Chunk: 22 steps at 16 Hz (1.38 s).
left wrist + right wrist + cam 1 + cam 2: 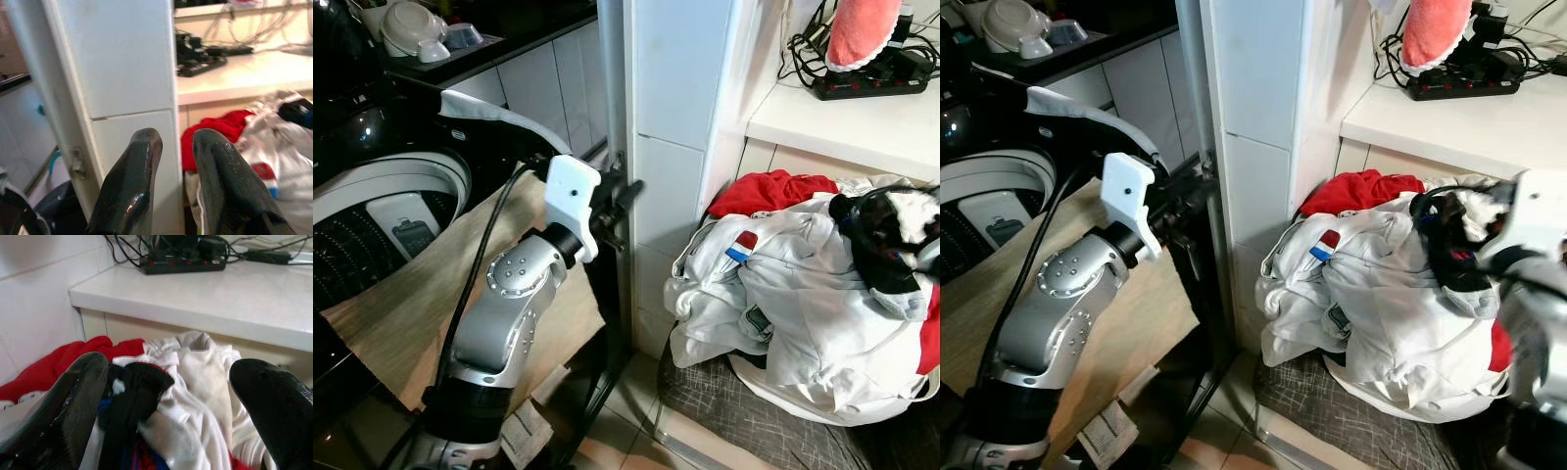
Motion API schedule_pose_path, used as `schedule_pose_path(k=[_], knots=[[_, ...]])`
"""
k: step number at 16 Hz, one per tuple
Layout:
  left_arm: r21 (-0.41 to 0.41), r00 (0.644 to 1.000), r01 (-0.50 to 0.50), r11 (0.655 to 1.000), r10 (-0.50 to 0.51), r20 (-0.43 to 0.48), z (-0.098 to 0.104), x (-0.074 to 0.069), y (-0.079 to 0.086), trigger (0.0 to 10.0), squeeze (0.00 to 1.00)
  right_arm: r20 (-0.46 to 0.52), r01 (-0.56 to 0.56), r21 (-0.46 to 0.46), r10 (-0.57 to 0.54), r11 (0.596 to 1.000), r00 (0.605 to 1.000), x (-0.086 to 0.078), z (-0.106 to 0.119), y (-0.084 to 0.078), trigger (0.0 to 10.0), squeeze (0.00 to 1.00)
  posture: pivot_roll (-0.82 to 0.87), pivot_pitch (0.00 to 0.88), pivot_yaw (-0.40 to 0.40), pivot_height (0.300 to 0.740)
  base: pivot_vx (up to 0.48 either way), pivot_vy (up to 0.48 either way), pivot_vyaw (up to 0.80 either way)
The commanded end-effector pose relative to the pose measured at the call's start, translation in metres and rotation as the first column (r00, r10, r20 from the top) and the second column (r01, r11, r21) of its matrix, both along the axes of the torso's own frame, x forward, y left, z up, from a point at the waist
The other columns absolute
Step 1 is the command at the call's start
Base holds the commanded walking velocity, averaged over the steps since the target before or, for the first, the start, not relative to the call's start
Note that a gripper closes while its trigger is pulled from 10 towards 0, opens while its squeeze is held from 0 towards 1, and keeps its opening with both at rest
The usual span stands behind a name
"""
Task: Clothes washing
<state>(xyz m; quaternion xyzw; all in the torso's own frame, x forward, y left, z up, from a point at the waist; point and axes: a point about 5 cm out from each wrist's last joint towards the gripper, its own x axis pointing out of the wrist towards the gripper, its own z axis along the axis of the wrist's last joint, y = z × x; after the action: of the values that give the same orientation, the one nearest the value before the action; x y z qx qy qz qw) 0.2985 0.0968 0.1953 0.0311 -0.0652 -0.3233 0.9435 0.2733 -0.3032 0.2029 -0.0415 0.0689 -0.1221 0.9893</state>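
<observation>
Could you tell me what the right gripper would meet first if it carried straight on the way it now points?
Most likely the laundry pile: the right gripper, fingers open, points at the black garment on the white clothes. Depth is unclear, but the black garment looks nearest.

Bright, even light (left wrist view soft).

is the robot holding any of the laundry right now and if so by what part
Nothing is held. The right gripper is open above the laundry pile; the left gripper is empty by the white pillar.
</observation>
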Motion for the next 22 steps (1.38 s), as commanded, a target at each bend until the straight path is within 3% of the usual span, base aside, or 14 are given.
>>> schedule_pose_path(k=[1,2,3,6,7,9,11,22], knots=[[0.011,1.0,0.023,1.0,-0.023,-0.001,0.002,-0.002,0.0,10.0,0.0,0.013,-0.026,0.02,0.026,0.999,1.0,0.003,0.002,-0.002,10.0,1.0,-0.06,0.0,0.066,0.74,0.0,0.0,0.0],[0.01,1.0,0.024,1.0,-0.024,-0.006,0.001,-0.003,0.001,10.0,0.0,-0.004,-0.075,0.035,0.075,0.997,0.997,0.008,-0.002,-0.003,10.0,1.0,-0.06,0.0,0.072,0.74,0.0,0.0,0.0],[0.012,1.0,0.024,1.0,-0.024,-0.009,0.0,-0.002,0.001,10.0,0.0,-0.029,-0.114,0.055,0.115,0.992,0.993,0.016,-0.011,-0.005,10.0,0.0,-0.06,0.0,0.075,0.74,0.0,0.0,0.0],[0.014,0.999,0.037,0.999,-0.037,-0.008,0.002,-0.002,0.001,10.0,0.0,-0.118,-0.175,0.082,0.184,0.981,0.976,0.028,-0.031,-0.005,10.0,0.0,-0.04,0.0,0.062,0.74,0.0,0.0,0.0],[0.029,1.0,0.02,0.999,-0.02,-0.011,0.001,-0.002,0.004,10.0,0.0,-0.185,-0.182,0.043,0.187,0.982,0.965,0.029,-0.041,-0.006,10.0,0.0,-0.04,0.0,0.054,0.74,0.0,0.0,0.0],[0.022,0.999,0.023,0.999,-0.023,-0.022,0.0,-0.004,0.006,10.0,0.0,-0.185,-0.203,0.039,0.207,0.978,0.961,0.031,-0.043,-0.005,10.0,0.0,-0.03,0.0,0.052,0.74,0.0,0.0,0.0],[0.021,0.999,0.027,0.999,-0.026,-0.023,0.0,-0.004,0.006,10.0,0.0,-0.179,-0.212,0.045,0.216,0.976,0.96,0.033,-0.043,-0.004,0.0,0.0,-0.03,0.0,0.053,0.74,0.0,0.0,0.0],[0.031,0.999,0.023,0.999,-0.023,-0.029,-0.001,-0.003,0.005,10.0,0.0,-0.235,-0.17,0.054,0.178,0.984,0.956,0.033,-0.057,-0.013,0.0,0.0,-0.04,0.0,0.058,0.74,0.0,0.0,0.0]])
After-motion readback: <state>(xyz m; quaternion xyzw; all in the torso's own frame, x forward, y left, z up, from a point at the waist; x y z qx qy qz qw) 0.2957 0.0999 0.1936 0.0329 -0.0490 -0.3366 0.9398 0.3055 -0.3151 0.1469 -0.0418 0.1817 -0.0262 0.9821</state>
